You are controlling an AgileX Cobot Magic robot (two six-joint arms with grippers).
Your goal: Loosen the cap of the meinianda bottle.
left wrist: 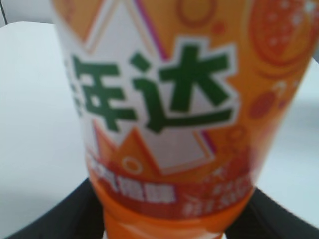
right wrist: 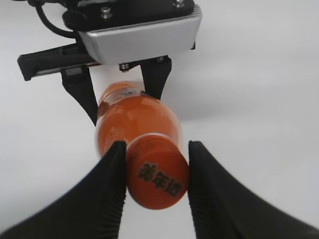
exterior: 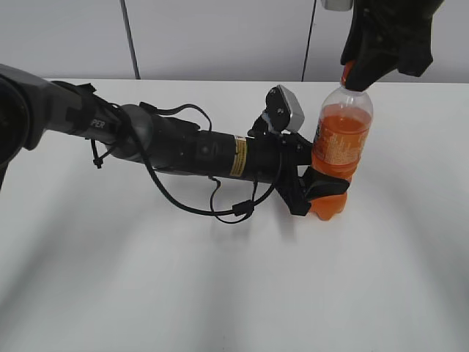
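The meinianda bottle [exterior: 341, 139] stands upright on the white table, with orange drink and an orange label. My left gripper [exterior: 322, 189] is shut on its waisted lower body from the left. The left wrist view is filled by the blurred label [left wrist: 164, 99], with the dark fingers [left wrist: 164, 229] on both sides at the bottom edge. My right gripper [exterior: 366, 73] comes down from above and is shut on the orange cap [exterior: 349, 75]. In the right wrist view both black fingers [right wrist: 156, 159] press the sides of the cap [right wrist: 158, 179], above the bottle's shoulder [right wrist: 134, 117] and the left gripper [right wrist: 119, 89].
The left arm [exterior: 190, 150] lies low across the white table [exterior: 220, 293] from the left, with a loose black cable hanging under it. A pale wall stands behind the table's far edge.
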